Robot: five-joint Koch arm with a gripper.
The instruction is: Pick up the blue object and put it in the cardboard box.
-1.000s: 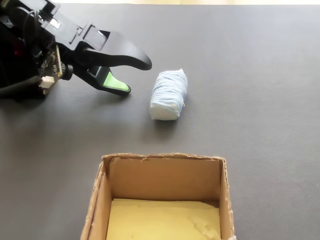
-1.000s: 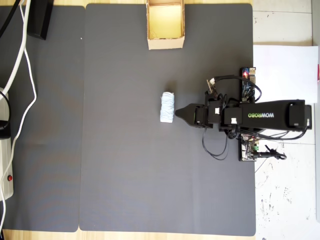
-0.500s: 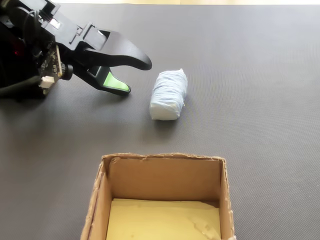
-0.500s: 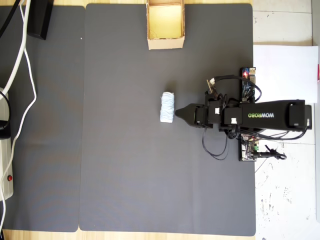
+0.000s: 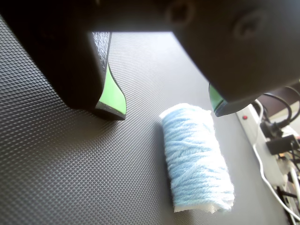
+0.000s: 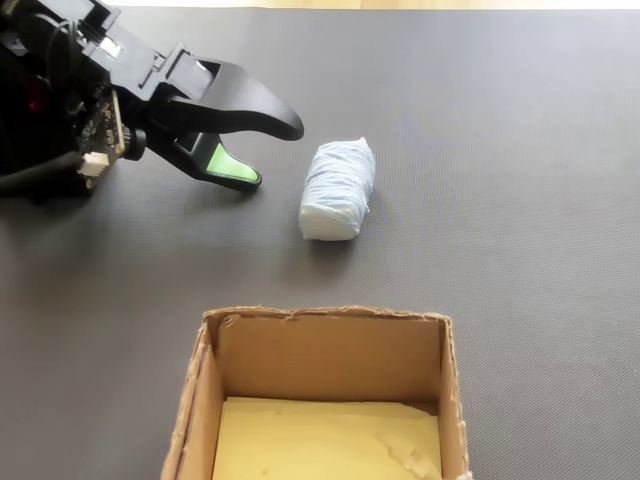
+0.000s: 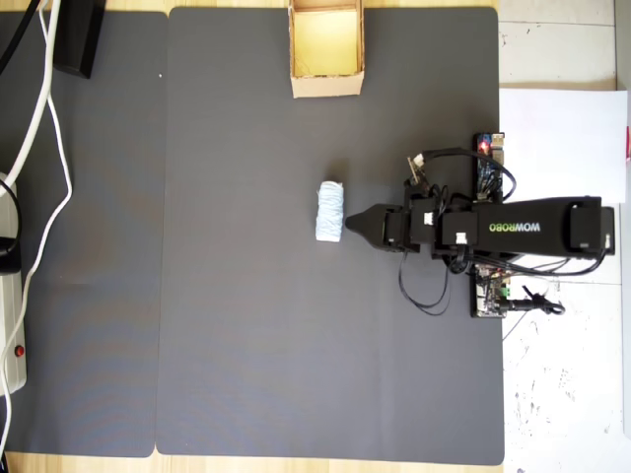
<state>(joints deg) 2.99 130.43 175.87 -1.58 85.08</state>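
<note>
Pincer [image 5: 166, 110], jaws spread, empty, w/ green-lined tips, just beside blue object [image 5: 196, 157] lying on dark mat [image 6: 520, 150]; cardboard box [image 6: 325, 355] apart, open-topped, empty.

Dark textured mat [image 7: 246, 325] covers most of tabletop in overhead view; second dark mat [image 7: 84, 276] lies beside it at left. White cables [image 7: 44, 128] run down left side to white power strip [image 7: 12, 335] with red switch at left edge. Black box [image 7: 79, 34] at top left corner. White paper sheet [image 7: 562, 138] at right, beyond mat edge.
</note>
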